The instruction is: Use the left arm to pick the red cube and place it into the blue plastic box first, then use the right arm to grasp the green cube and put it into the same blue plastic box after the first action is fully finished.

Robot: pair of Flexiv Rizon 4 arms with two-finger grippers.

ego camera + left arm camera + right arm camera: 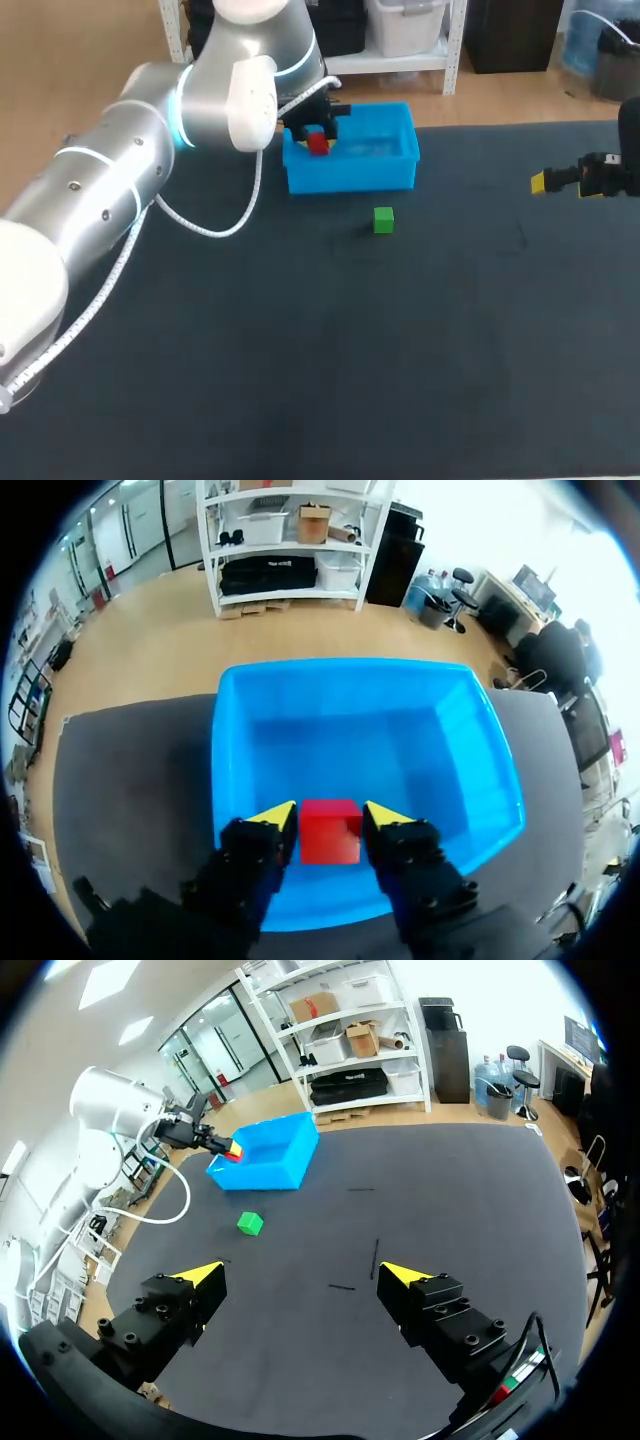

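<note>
1. The left end effector [330,818] grips the red cube [330,836] between its yellow tips, over the inside of the blue plastic box [350,672].
2. The first placing looks nearly done; the next move likely calls for opening the fingers.
3. The green cube [383,220] sits on the dark surface [350,350] near the box.
4. The right end effector [302,1273] hangs wide open, well apart.

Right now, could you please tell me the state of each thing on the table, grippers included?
Left gripper: shut on the red cube.
Red cube: held over the inside of the blue box, not yet released.
Blue box: upright, open-topped.
Green cube: lying free in front of the box, untouched.
Right gripper: open, empty.
</note>
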